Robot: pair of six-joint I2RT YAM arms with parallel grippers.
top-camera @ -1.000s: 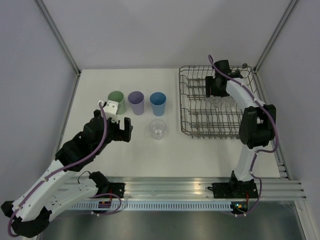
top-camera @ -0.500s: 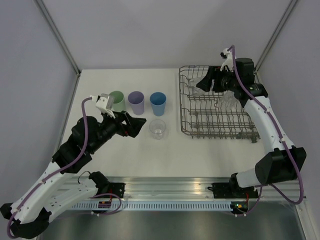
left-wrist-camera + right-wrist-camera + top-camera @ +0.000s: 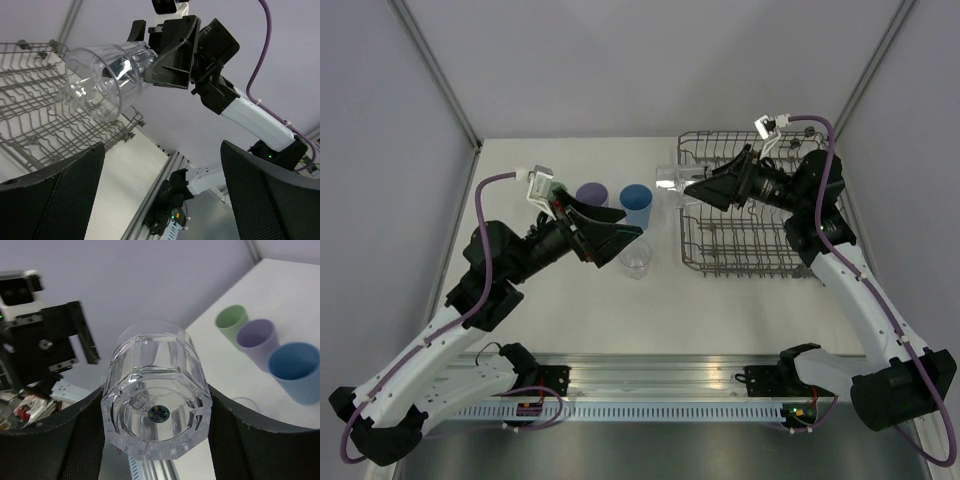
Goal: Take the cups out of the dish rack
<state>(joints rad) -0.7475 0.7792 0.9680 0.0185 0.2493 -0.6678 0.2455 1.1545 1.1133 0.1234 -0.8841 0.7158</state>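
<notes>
Over the dish rack [image 3: 750, 250], right pincer [image 3: 692, 188] holds clear cup [image 3: 667, 180] sideways.

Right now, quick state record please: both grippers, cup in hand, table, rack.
right gripper: shut on held clear cup, cup on its side, mouth toward left gripper
cup position: in the air, near the dish rack left edge
left gripper: open, empty, raised, facing the cup
on table: green cup, purple cup, blue cup in a row; loose clear cup upright before the blue one
left in rack: a clear cup
</notes>
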